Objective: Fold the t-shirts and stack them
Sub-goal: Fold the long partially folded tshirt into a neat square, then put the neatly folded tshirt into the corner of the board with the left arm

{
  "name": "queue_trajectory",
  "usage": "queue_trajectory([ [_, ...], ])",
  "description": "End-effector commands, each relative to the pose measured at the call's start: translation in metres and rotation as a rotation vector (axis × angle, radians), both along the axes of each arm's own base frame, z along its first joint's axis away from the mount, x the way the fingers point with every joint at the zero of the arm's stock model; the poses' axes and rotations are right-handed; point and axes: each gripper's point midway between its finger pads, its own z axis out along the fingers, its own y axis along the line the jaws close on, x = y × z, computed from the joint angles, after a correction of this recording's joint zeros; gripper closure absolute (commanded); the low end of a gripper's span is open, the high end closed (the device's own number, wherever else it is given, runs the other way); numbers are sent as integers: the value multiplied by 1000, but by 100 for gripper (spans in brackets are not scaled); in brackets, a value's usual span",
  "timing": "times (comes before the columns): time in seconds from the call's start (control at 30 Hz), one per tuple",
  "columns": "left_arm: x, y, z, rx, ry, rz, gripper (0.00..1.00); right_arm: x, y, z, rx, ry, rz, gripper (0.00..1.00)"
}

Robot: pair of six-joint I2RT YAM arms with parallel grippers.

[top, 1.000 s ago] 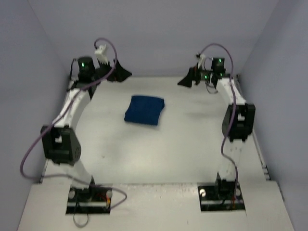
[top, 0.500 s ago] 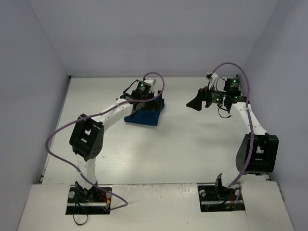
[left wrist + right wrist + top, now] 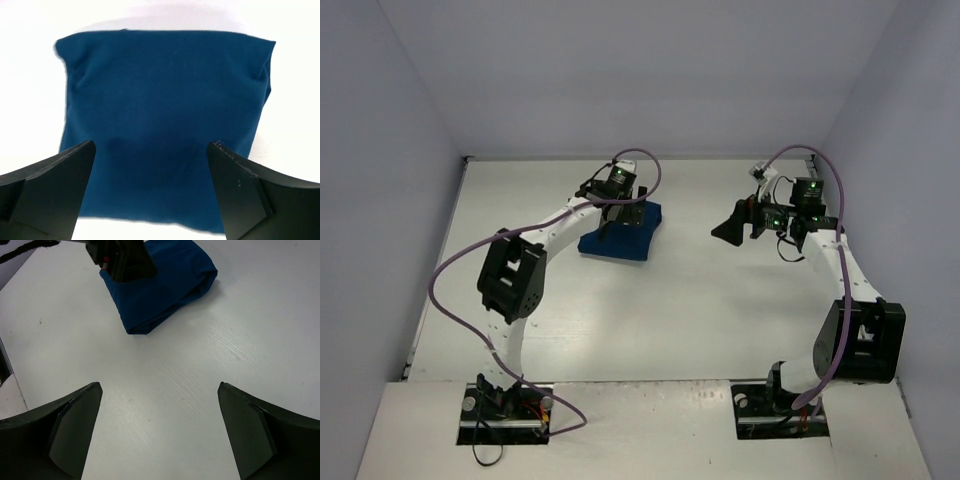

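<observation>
As the navy t-shirt is lying folded square on the white table, far side, folding looks done, with only one shirt showing, so no stack. L gripper is hovering over it, R gripper hanging well apart — both spread wide, empty. Pale lilac walls all round.

We find no writing, label, brand, number or sign that we can read. The folded t-shirt shows us only plain blue cloth on the white table.
</observation>
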Motion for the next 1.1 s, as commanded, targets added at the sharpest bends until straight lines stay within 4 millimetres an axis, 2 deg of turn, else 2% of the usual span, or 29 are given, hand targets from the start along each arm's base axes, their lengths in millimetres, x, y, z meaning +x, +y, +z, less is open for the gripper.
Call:
queue_trajectory([
  [0.0, 12, -16, 8, -7, -19, -63, 8, -4, -1, 17, -3, -85, 13, 0],
  [0.1, 17, -13, -21, 22, 42, -38, 8, -4, -2, 16, -6, -86, 10, 0],
  [0.13, 16, -13, -23, 20, 47, -36, 8, -4, -3, 16, -7, -84, 7, 0],
  [0.17, 17, -10, -36, 22, 73, -30, 8, -4, -3, 17, -7, -85, 6, 0],
  [0.23, 22, 1, -59, 39, 122, -8, 8, -3, -5, 18, -10, -87, -2, 0],
  [0.33, 26, 17, -77, 59, 169, 20, 8, -3, -6, 21, -14, -95, -6, 0],
  [0.5, 44, 76, -73, 98, 221, 62, 8, -2, -8, 21, -19, -95, -9, 0],
  [0.57, 47, 91, -67, 125, 225, 46, 8, -2, -8, 21, -18, -90, -9, 0],
  [0.7, 47, 146, -49, 231, 244, -51, 8, 0, -7, 18, -15, -81, -3, 0],
  [0.8, 48, 172, -36, 294, 234, -135, 8, 0, -6, 17, -12, -77, 3, 0],
  [0.9, 49, 201, -31, 330, 233, -197, 8, 1, -6, 16, -11, -73, 3, 0],
  [1.07, 60, 256, -29, 374, 250, -187, 8, -1, -6, 17, -15, -82, 2, 0],
])
